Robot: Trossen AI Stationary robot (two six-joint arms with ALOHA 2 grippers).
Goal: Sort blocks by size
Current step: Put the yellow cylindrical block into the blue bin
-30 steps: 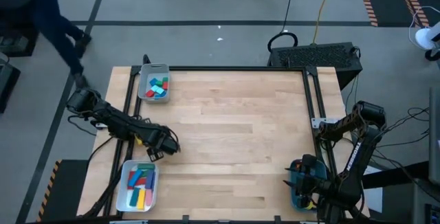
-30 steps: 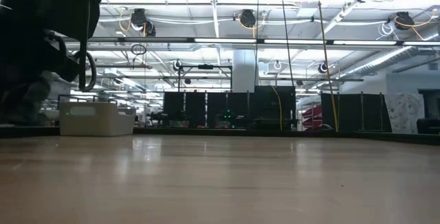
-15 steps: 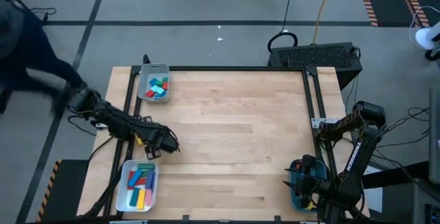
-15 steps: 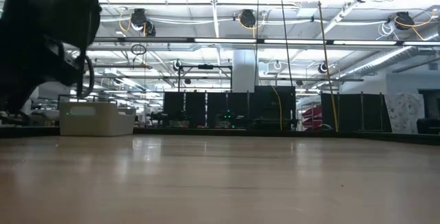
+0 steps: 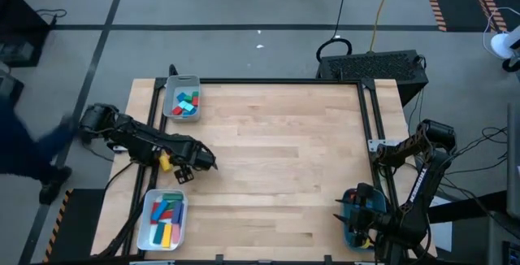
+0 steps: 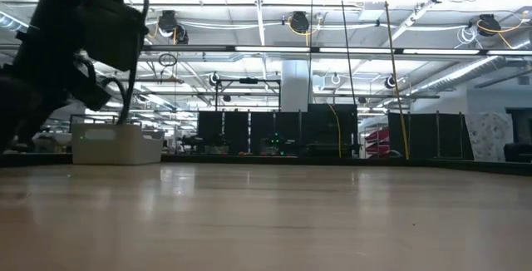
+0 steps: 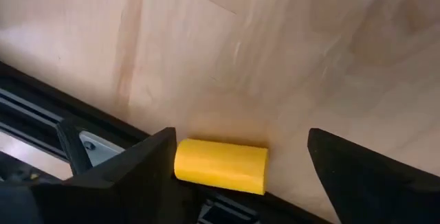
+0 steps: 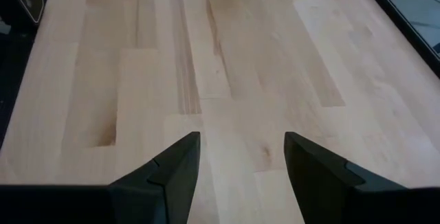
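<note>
My left gripper [image 5: 200, 160] is open above the table's left part, between the two trays of blocks. In the left wrist view a yellow cylinder block [image 7: 220, 165] lies between its fingers [image 7: 130, 172], close against one and apart from the other. The grey tray [image 5: 180, 102] at the far left holds red, green and blue blocks. The white tray [image 5: 165, 220] at the near left holds several longer blocks. My right gripper [image 8: 242, 172] is open and empty, waiting at the near right corner [image 5: 360, 210]. My left gripper has the yellow cylinder's one end [image 7: 180, 161] right beside one finger; whether they touch, I cannot tell. The other finger [image 7: 364, 176] stands clear of the cylinder's other end. The cylinder lies across the gap between the fingers.
A teal tray [image 5: 351, 226] sits under the right arm at the near right corner. A black frame rail [image 5: 276, 81] runs around the table. The wide bare wood [image 5: 284, 159] lies between the arms. A person [image 5: 28, 147] moves on the floor left of the table.
My left gripper has barely moved. The person left of the table has walked toward the near side.
</note>
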